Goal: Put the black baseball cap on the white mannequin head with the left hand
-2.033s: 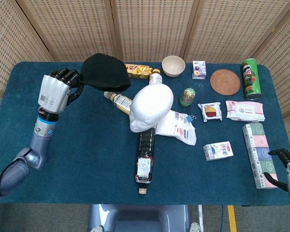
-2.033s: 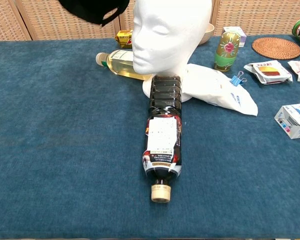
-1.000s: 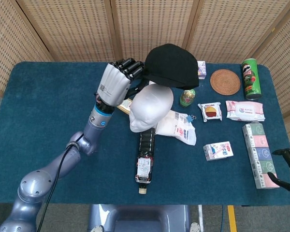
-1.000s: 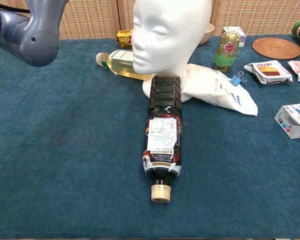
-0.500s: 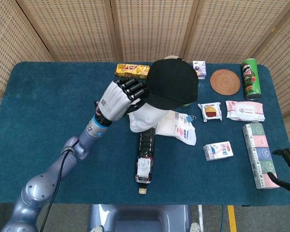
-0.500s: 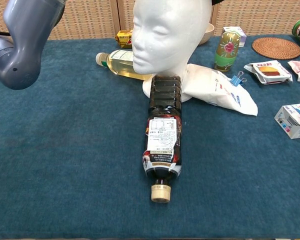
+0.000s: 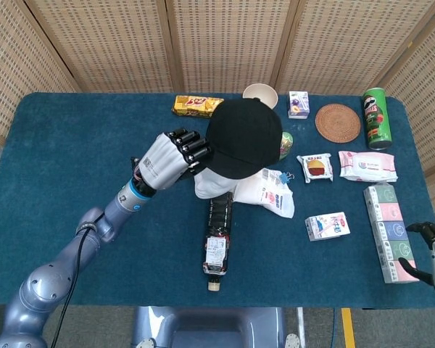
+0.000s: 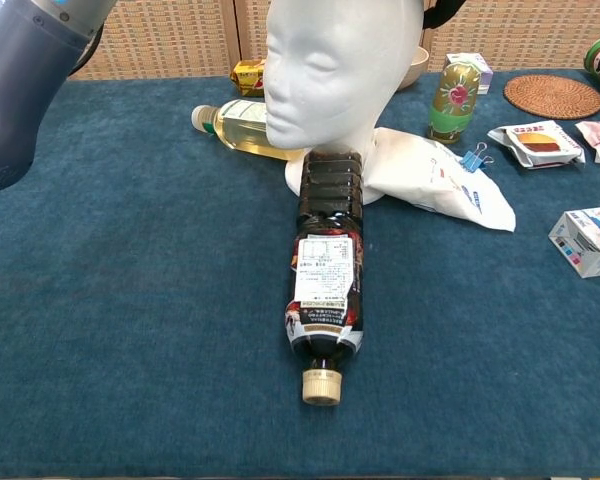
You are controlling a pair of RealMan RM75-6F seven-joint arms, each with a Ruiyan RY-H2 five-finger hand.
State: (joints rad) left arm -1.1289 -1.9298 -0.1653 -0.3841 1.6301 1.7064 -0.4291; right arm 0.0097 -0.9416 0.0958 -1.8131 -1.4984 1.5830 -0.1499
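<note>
The black baseball cap (image 7: 244,138) is held over the top of the white mannequin head (image 7: 214,185), whose face (image 8: 325,70) fills the upper middle of the chest view. A bit of the cap's edge (image 8: 442,12) shows at the top of that view. My left hand (image 7: 170,158) grips the cap's left rim, fingers curled against it beside the head. My right hand (image 7: 431,250) sits at the table's right front corner, fingers apart, holding nothing.
A dark bottle (image 7: 217,235) lies in front of the head, a yellow-liquid bottle (image 8: 238,125) behind it, a white pouch (image 7: 267,190) to its right. Snack packs, a small carton (image 7: 327,225), a bowl (image 7: 260,93), a coaster (image 7: 338,122) and a green can (image 7: 375,117) crowd the right side.
My left hand carried the cap from the far left over the mannequin head and is still lowering it onto the head. The hand has stayed at about the same height and moved rightward.
</note>
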